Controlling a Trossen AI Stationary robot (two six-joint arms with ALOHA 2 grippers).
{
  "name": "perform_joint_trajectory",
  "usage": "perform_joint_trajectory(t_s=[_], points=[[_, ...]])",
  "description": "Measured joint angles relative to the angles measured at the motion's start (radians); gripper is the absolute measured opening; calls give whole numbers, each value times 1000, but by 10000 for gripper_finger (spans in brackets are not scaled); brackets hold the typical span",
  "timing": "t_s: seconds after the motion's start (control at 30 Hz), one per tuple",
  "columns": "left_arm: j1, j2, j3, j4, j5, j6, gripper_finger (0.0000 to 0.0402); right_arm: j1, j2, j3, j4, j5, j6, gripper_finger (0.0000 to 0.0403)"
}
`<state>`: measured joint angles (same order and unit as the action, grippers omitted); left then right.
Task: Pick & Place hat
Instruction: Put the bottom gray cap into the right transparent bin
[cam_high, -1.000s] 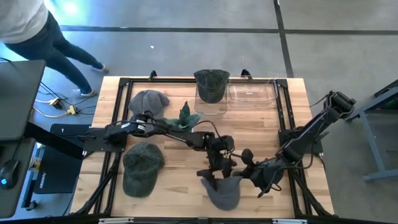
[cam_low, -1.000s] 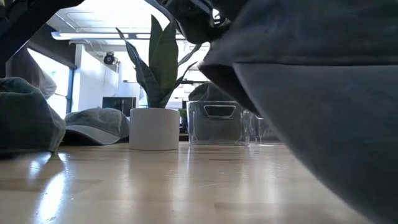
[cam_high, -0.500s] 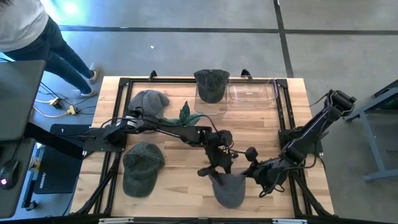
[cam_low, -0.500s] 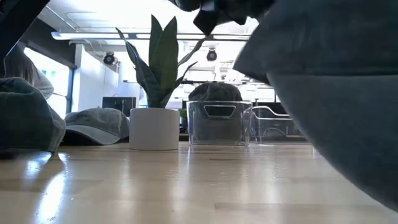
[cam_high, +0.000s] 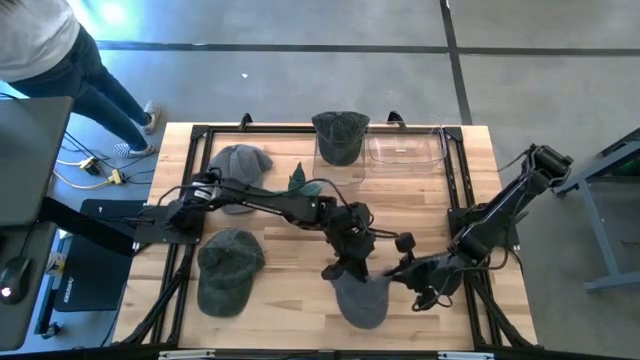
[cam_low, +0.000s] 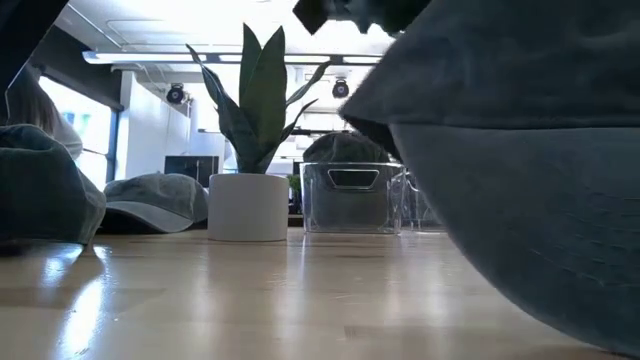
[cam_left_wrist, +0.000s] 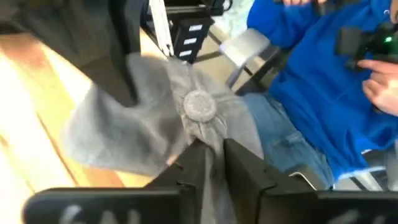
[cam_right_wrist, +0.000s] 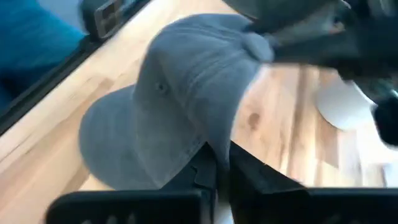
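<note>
Hat (cam_high: 362, 298), the grey one, was held up above the front part of the tabletop (cam_high: 290, 265), toward the middle, with both my arms meeting over it. My left pincer (cam_high: 352, 268) came in from the left side and was pinching the cloth at the crown; in the left wrist view the two dark fingers (cam_left_wrist: 199, 163) stood pressed close with a fold of grey fabric between them, just below the hat's top button (cam_left_wrist: 199, 105). My right pincer (cam_high: 398, 274) reached from the right and gripped the same hat at its side; the right wrist view showed its fingers (cam_right_wrist: 208, 167) nearly together on the edge of the fabric.

On the tabletop lay a dark green cap (cam_high: 228, 268) at the left front, another grey cap (cam_high: 238, 162) at the left rear, and a small potted plant (cam_low: 244, 185) to the right of that cap. A clear bin (cam_high: 340, 160) at the back held one more dark hat (cam_high: 340, 132), with an empty clear bin (cam_high: 405, 150) just beside it.
</note>
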<state>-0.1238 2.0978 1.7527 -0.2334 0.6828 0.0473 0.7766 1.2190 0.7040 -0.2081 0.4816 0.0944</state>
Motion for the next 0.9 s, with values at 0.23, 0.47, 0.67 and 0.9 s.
perform_joint_trajectory(t_s=[0.23,0.47,0.67,0.9], points=[[33,-88,9,-46,-97,57,13,-63,0,0,31,-58,16,146],[69,-166,4,-204,-170,181,10,-117,0,0,124,15,-100,215],[71,-185,2,-242,-278,185,5,-191,3,-2,166,-49,-59,158],[72,-181,-1,-274,-372,184,5,-262,-1,-109,254,-72,9,15]])
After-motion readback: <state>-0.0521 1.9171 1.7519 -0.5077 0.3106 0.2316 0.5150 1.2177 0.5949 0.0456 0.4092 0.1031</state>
